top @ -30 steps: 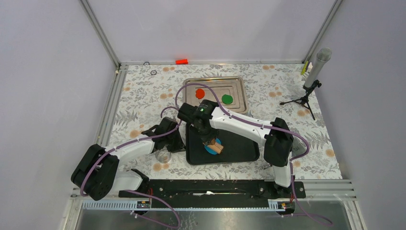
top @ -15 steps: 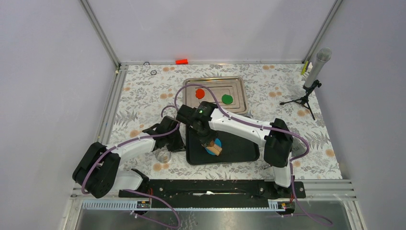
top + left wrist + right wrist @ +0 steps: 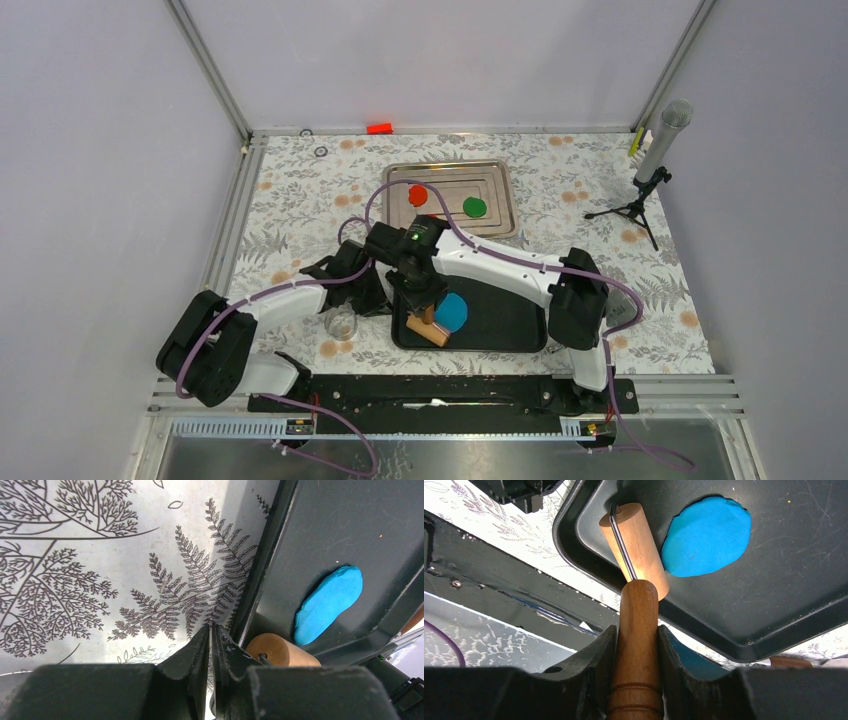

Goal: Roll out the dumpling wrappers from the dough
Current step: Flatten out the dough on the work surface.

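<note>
**Roller off the dough, parked in the black tray's 7 o'clock corner**

Surface: fern-and-flower print cloth (image 3: 300, 200) on the table, plain grey walls on three sides, aluminium posts in the back corners. Mic (image 3: 665, 135) on a small tripod at 2 o'clock. Small red tag (image 3: 379, 128) on the 12 o'clock edge. Steel tray (image 3: 497, 172) sits at 12 o'clock of the black tray (image 3: 510, 320), with a red disc (image 3: 418, 194) and a green disc (image 3: 474, 207) lying in it, apart from each other. Clear cup (image 3: 342, 324) stands on the cloth at 9 o'clock of the black tray, beside the left arm.

Change vs one second ago: the roller (image 3: 430, 330) was lying across the dough (image 3: 452, 312), hiding part of it. Now the right wrist has swung toward 7 o'clock, the barrel is off it and the whole blue patch shows. Left arm is about where it was.

Right claw (image 3: 636, 652): pinching the roller's wooden handle, one finger on each side. Barrel lies at 6 o'clock from it, in the tray corner.

Dough: flat roundish blue patch on the black tray floor, at 3 o'clock of the right claw, just beside the barrel's right side. Contact: cannot tell.

Left claw (image 3: 211, 635): pressed together, only a thin slit between the fingers, tips at the black tray's 9 o'clock rim. Whether they nip the rim: cannot tell. Dough is at 2 o'clock of it, inside the tray.
</note>
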{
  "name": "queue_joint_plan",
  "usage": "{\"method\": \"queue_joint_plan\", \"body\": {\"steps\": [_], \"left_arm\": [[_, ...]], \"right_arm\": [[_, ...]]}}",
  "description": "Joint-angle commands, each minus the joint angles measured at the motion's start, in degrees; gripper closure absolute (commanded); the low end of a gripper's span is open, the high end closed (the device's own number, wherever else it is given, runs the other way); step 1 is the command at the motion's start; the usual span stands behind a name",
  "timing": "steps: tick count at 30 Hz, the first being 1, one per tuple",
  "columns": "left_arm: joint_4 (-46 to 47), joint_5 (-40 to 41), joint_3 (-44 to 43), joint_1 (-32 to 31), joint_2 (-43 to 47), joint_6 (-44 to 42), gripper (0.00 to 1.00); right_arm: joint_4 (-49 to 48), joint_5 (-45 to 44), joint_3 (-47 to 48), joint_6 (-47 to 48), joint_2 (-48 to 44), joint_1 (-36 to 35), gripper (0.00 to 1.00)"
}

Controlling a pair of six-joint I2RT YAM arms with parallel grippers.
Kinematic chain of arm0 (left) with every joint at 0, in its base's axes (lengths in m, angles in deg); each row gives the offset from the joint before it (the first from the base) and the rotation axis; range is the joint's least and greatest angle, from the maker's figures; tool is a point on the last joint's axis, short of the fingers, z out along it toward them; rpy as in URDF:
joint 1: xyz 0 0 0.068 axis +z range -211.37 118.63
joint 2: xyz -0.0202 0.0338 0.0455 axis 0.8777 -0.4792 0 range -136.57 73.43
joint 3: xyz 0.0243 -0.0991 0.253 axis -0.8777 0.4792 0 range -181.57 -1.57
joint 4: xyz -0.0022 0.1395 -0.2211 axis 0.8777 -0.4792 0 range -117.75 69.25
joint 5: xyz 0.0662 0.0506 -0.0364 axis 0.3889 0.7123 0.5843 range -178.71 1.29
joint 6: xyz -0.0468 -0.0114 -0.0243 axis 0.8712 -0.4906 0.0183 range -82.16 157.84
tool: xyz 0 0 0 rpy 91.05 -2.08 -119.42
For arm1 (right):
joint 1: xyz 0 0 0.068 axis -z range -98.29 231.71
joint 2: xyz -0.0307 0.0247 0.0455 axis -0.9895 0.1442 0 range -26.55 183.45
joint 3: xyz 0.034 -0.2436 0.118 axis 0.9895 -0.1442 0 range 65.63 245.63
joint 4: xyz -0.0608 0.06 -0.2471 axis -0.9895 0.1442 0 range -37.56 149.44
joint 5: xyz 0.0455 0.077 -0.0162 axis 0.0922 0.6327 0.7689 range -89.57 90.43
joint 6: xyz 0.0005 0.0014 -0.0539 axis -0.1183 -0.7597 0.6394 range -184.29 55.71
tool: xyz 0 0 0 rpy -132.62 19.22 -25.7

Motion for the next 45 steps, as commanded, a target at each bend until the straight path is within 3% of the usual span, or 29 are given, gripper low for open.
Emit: {"method": "queue_joint_plan", "body": {"steps": [1, 10, 17, 23, 33, 45], "left_arm": [[5.1, -0.8, -1.0, -2.3, -1.2, -1.0, 0.87], [1.5, 1.6, -1.0, -2.3, 3.6, -1.2, 0.86], [-2.3, 3.7, -2.2, -2.3, 7.4, -1.9, 0.83], [-4.0, 5.3, -2.0, -2.3, 10.2, -0.8, 0.78], [0.8, 2.3, 2.4, -2.6, 13.9, 1.9, 0.62], [0.9, -0.2, -0.2, -2.7, 13.7, -0.6, 0.66]], "right_arm": [[-10.3, 15.4, -0.8, 3.8, 6.8, -5.1, 1.0], [-3.2, 9.4, 9.0, 4.1, 3.8, -5.1, 1.0], [-1.0, 3.8, 10.9, 4.1, 1.0, -5.0, 1.0], [-1.5, -0.6, 7.7, 3.0, -1.9, -4.6, 1.0], [-5.5, -1.9, -2.5, 2.2, -8.3, -1.8, 1.0], [-7.4, -1.4, -8.2, 2.9, -9.5, -0.4, 1.0]]}}
